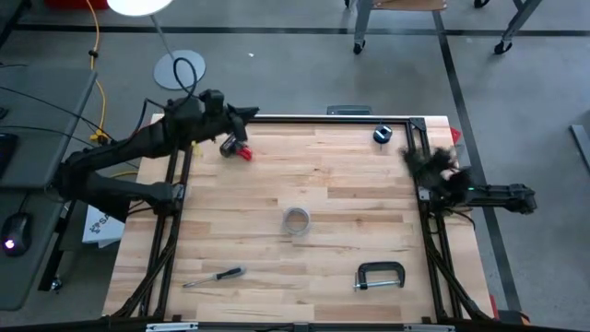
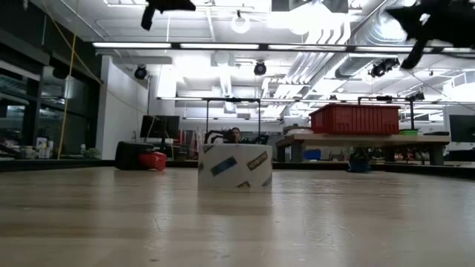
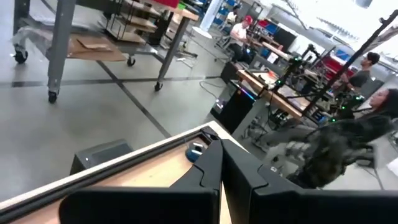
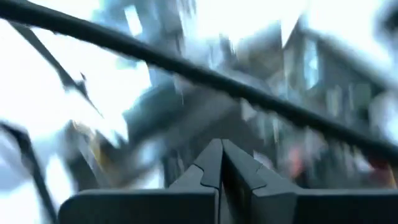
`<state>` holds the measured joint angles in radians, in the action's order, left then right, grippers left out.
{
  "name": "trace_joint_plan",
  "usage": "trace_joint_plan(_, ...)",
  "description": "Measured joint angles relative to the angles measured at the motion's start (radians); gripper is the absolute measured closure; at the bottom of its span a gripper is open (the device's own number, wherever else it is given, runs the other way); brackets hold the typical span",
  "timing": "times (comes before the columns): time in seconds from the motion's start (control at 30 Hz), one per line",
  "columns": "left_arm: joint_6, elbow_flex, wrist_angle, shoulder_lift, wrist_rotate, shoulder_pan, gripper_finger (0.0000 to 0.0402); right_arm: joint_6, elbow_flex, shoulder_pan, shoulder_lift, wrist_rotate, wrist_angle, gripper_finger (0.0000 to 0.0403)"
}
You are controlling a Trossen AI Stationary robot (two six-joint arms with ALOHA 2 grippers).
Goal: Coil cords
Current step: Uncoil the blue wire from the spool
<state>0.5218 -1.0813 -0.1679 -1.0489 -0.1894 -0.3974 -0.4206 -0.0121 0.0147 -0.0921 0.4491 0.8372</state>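
Cords show in the high view. My left gripper (image 1: pixel 251 114) hangs above the table's far left corner, shut and holding nothing; its wrist view shows the two fingers (image 3: pixel 221 163) together, pointing past the table's far edge into the room. My right gripper (image 1: pixel 412 157) is raised at the table's right edge near the far corner, blurred in the high view. Its fingers (image 4: pixel 221 155) are shut on nothing and tipped upward. In the low view both arms show only at the top, left gripper (image 2: pixel 167 6) and right gripper (image 2: pixel 424 22).
A roll of tape (image 1: pixel 296 220) stands at the table's middle. A screwdriver (image 1: pixel 214 276) and a C-clamp (image 1: pixel 380 275) lie near the front edge. A small red tool (image 1: pixel 238 151) sits at the far left, and a dark round object (image 1: pixel 382 136) at the far right.
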Motion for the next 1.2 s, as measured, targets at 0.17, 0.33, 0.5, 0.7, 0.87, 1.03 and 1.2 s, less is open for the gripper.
trace_joint_plan(0.17,0.018,0.0,0.085,-0.113,0.374,-0.239,0.0401,0.227,-0.126,0.004,-0.217,-0.046,0.193,0.0402)
trace_joint_plan(0.33,0.124,0.001,0.295,-0.282,0.743,-0.393,0.0401,0.222,-0.426,0.053,-0.533,0.029,-0.053,0.0402)
trace_joint_plan(0.5,0.13,0.0,0.322,-0.316,0.893,-0.454,0.0401,-0.026,-0.74,0.178,-0.771,0.22,-0.7,0.0402)
trace_joint_plan(0.7,0.091,0.006,0.282,-0.27,0.918,-0.46,0.0401,-0.227,-1.097,0.434,-0.996,-0.098,-1.516,0.0379)
trace_joint_plan(0.87,0.068,0.006,0.261,-0.24,0.918,-0.459,0.0401,-0.016,-1.257,0.6,-1.198,-0.231,-1.678,0.0296)
trace_joint_plan(1.03,0.126,0.006,0.265,-0.226,0.917,-0.457,0.0401,0.039,-1.346,0.736,-1.41,-0.315,-1.871,0.0197)
trace_joint_plan(1.2,0.153,0.006,0.266,-0.213,0.917,-0.457,0.0401,0.038,-1.373,0.84,-1.577,-0.293,-1.998,0.0144)
